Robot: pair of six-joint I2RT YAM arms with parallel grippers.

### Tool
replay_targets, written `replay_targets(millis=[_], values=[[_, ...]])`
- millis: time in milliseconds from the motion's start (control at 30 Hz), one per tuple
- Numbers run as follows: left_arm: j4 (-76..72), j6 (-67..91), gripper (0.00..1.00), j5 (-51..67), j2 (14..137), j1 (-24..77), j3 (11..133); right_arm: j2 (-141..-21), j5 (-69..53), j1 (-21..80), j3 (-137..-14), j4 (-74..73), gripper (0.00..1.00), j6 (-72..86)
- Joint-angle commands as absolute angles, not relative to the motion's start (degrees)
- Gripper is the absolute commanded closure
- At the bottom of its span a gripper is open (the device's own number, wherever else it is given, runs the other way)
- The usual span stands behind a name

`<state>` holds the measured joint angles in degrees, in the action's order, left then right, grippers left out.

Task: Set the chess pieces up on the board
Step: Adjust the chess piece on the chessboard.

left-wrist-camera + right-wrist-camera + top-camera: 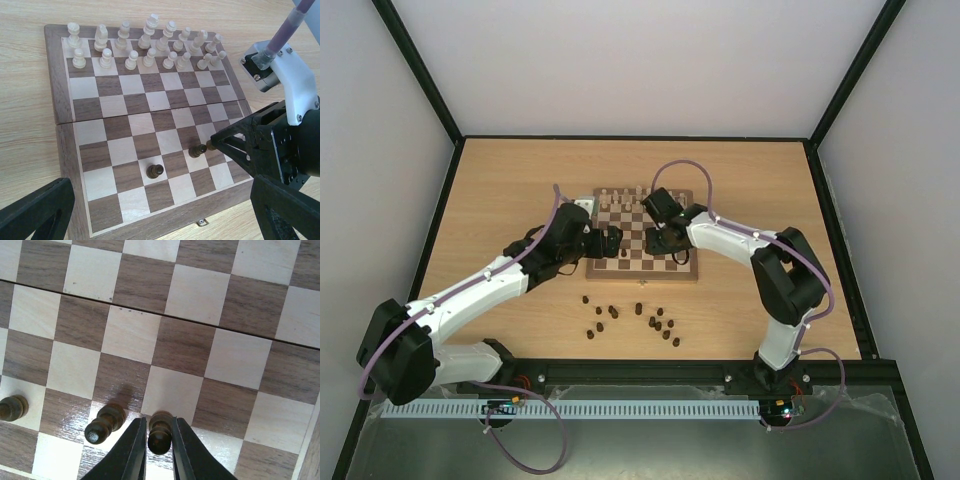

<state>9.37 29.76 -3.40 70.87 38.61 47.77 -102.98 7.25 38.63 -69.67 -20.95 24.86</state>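
Observation:
The board (642,262) lies mid-table, also in the left wrist view (45,100). Cream chess pieces (145,47) fill its two far rows. Two dark pawns (155,171) (197,150) stand on the near rows. My right gripper (158,421) is shut on a third dark pawn (160,435), upright, low over or on a square beside a standing pawn (104,423); I cannot tell if it touches. In the top view it (667,243) is over the board's near right part. My left gripper (613,243) is open and empty at the board's near left, fingers (35,210) spread wide.
Several loose dark pieces (630,315) lie scattered on the tabletop between the board's near edge and the arm bases. A third pawn (12,408) shows at the left edge of the right wrist view. The arms reach over the board's left and right sides, close together.

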Motion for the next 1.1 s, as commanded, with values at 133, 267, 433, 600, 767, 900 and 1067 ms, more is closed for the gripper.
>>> replay_targets(millis=[133, 267, 433, 600, 767, 900, 1067], values=[[7.7, 29.7, 0.01, -2.7, 71.1, 38.8, 46.9, -102.0, 8.8, 40.2, -69.9, -24.5, 0.85, 25.8], [7.6, 29.7, 0.0, -2.6, 71.1, 38.8, 46.7, -101.3, 9.4, 40.5, -69.1, -24.8, 0.85, 26.3], [7.5, 29.7, 0.01, -2.5, 71.0, 38.9, 46.6, -100.5, 9.9, 40.6, -68.3, -25.2, 0.85, 26.7], [7.5, 29.7, 0.01, -2.4, 71.0, 38.9, 46.5, -99.9, 9.9, 40.7, -67.8, -25.3, 0.85, 26.8], [7.4, 29.7, 0.0, -2.4, 71.2, 38.9, 46.5, -99.9, 9.9, 40.8, -67.8, -25.3, 0.79, 26.7], [7.4, 29.7, 0.0, -2.5, 71.4, 38.9, 46.5, -99.1, 10.4, 40.7, -68.2, -25.3, 0.66, 26.8], [7.4, 29.7, 0.0, -3.1, 71.2, 38.9, 46.5, -97.7, 10.5, 40.7, -69.7, -25.3, 0.62, 26.6]])
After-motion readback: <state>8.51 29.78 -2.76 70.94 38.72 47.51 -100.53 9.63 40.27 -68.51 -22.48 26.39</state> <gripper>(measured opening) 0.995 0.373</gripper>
